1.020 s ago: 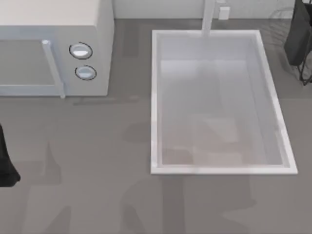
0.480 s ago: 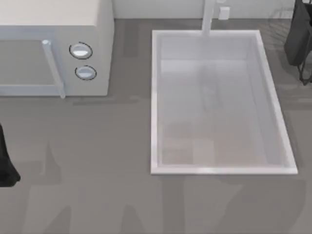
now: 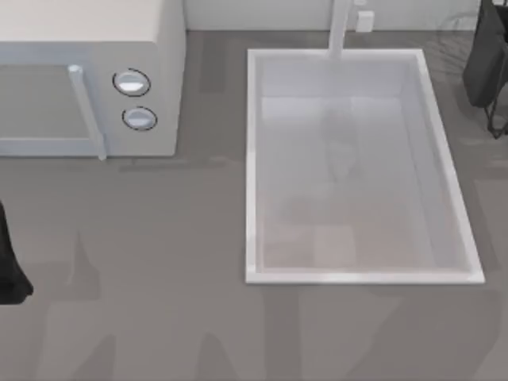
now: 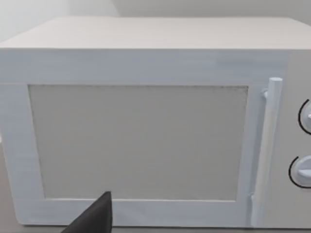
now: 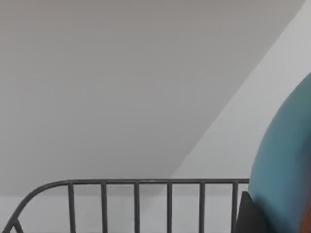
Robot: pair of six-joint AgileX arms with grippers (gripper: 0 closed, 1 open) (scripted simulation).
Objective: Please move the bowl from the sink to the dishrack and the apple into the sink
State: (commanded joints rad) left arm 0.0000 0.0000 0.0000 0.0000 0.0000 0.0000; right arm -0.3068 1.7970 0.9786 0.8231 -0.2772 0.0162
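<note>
The large white rectangular sink [image 3: 255,159] with its raised rim sat at the right half of the grey tabletop [image 3: 159,262], its long axis running from the near edge toward the back wall, the white faucet [image 3: 340,28] rising at the middle of its far rim. Its basin lay bare, showing just pale reflections on the floor.

To the left of the sink stood the boxy white microwave [image 3: 95,32] — door handle and two round knobs [image 3: 132,82] on the side facing the near edge of the tabletop. No brand, label or writing could be read on it in the top view or in the left wrist view, where its door [image 4: 138,141] faced the camera squarely.

The left arm [image 3: 9,266] stayed at the far left edge of the top view, parked. A dark tip of the left pincer [image 4: 95,217] showed in front of the microwave's lower frame; how far it stood open could not be told.

The right arm [image 3: 486,55] was at the top right corner, over the thin dark-grey wire dishrack [image 3: 459,28]. In the right wrist view the rack's curved top rail and upright bars [image 5: 136,199] crossed the view, and the glossy blue bowl [image 5: 284,170] stood just beside them, seen as a curved edge, with a dark part of the right pincer [image 5: 250,216] touching it — whether the pincer clamped the bowl could not be told.
</note>
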